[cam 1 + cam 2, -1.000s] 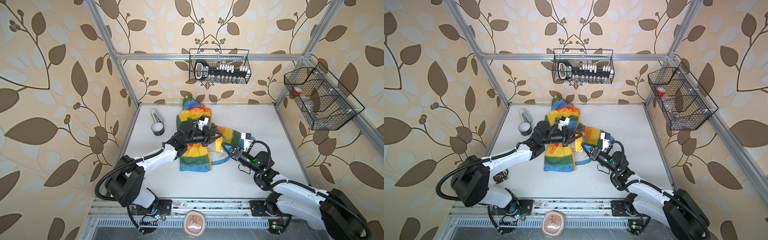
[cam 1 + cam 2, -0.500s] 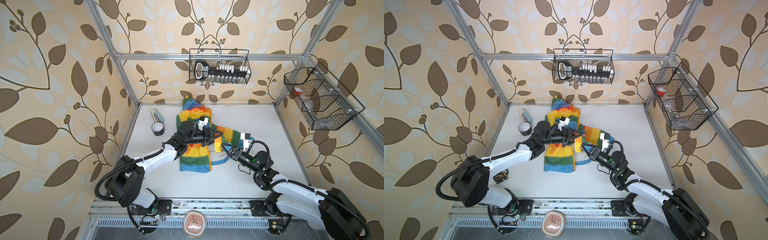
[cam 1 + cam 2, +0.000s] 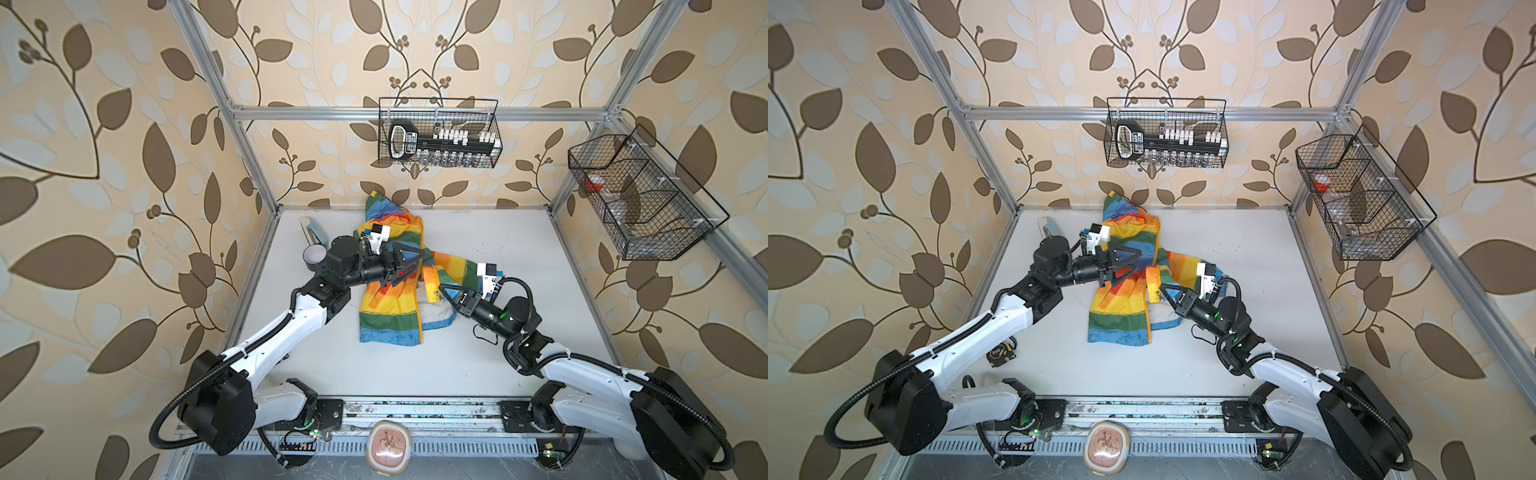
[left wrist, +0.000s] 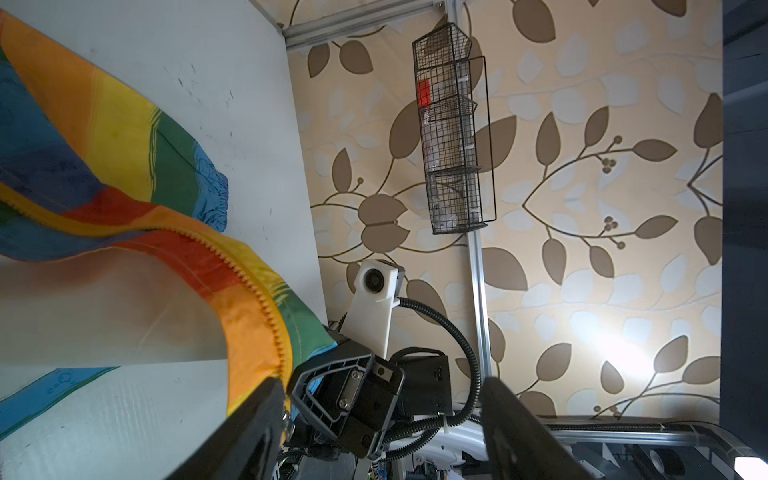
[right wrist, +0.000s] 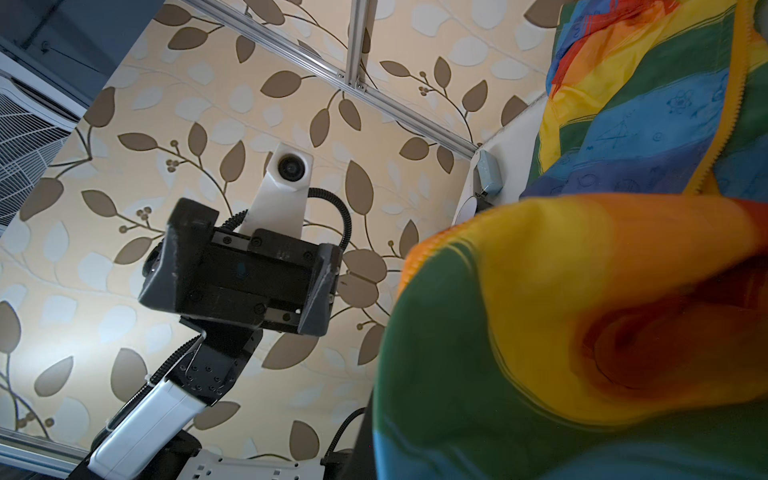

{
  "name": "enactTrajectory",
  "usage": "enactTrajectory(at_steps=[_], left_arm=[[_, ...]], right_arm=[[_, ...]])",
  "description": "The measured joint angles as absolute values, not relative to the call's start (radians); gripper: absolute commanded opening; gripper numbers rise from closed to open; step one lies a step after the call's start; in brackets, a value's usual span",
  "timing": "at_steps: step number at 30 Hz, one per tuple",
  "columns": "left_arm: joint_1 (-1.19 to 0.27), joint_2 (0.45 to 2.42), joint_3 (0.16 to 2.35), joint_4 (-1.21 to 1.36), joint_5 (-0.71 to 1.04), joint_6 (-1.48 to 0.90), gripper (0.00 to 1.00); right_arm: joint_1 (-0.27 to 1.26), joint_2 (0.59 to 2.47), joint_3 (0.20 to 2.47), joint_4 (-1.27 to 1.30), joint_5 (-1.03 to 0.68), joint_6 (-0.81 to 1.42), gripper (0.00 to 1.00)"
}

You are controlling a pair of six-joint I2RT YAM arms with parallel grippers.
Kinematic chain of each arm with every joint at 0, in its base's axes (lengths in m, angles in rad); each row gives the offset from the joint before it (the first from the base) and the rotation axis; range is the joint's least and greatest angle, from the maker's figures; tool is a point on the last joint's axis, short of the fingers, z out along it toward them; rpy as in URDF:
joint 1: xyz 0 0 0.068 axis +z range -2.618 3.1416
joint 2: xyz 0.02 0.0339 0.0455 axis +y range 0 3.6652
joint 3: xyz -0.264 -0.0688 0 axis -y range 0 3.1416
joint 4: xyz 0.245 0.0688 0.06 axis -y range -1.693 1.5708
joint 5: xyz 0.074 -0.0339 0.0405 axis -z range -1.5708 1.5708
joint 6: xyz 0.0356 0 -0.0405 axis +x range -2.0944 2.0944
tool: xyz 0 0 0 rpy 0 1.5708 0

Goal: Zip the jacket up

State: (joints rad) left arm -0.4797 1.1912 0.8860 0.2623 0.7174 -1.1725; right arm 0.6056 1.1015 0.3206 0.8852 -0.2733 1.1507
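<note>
Evidently we are only starting: the jacket is lying crumpled on the middle of the surface, reaching toward the far side, its front gaping with white lining showing, so we are judging the orange zipper unjoined and the whole run yet to close. Our left tool is hovering released, fingers spread, beside the zipper edge, while our right tool is clenching what looks like that edge's lower end. Thin rainbow blocks are bunching in soft folds.
</note>
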Motion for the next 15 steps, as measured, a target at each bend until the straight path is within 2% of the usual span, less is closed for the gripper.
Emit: enactTrajectory(at_steps=[11, 13, 15], left_arm=[[-0.477, 1.113, 0.886, 0.034, 0.686, -1.055, 0.75], [-0.476, 1.097, 0.886, -0.004, 0.676, -1.038, 0.71], [-0.477, 1.081, 0.886, -0.033, 0.672, -1.027, 0.59]], right_arm=[[0.616, 1.195, 0.401, 0.886, -0.273, 1.148, 0.0], [0.617, 1.21, 0.413, 0.887, -0.273, 1.148, 0.0], [0.617, 1.226, 0.423, 0.895, -0.273, 1.148, 0.0]])
